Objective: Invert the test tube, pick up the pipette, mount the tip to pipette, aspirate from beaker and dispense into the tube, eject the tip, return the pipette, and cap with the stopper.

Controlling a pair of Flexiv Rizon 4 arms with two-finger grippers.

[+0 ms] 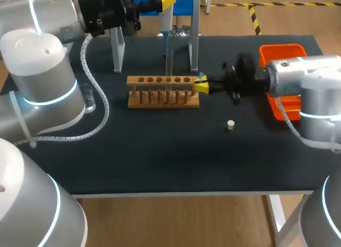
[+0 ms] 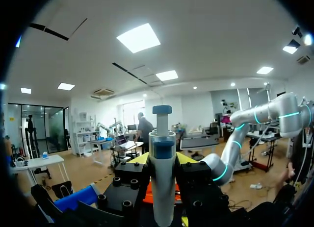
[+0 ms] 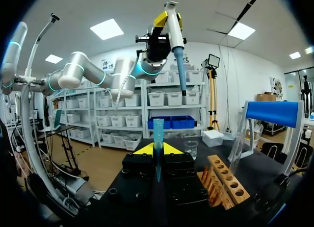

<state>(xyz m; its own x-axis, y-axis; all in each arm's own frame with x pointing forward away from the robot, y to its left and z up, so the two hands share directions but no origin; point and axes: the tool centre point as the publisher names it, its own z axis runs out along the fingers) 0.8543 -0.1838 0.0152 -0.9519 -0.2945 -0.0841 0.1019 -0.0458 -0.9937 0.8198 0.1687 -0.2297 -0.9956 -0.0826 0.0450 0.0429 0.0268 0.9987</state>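
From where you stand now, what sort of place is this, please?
Probably a laboratory bench for liquid handling: a wooden test tube rack stands on the dark table, my left end effector holds a white and blue pipette, and a small clear glass beaker stands there too.

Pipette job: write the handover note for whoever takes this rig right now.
Left gripper: shut on the pipette, raised above the table, nose down.
Right gripper: shut on the tip, at the right end of the rack.
Test tube stands in the rack. The beaker is at the table's left, and the stopper lies loose on the table near the right gripper.
Done: pipette picked up, tip in hand.
Left: mount the tip, aspirate, dispense, eject, return the pipette, cap the tube.
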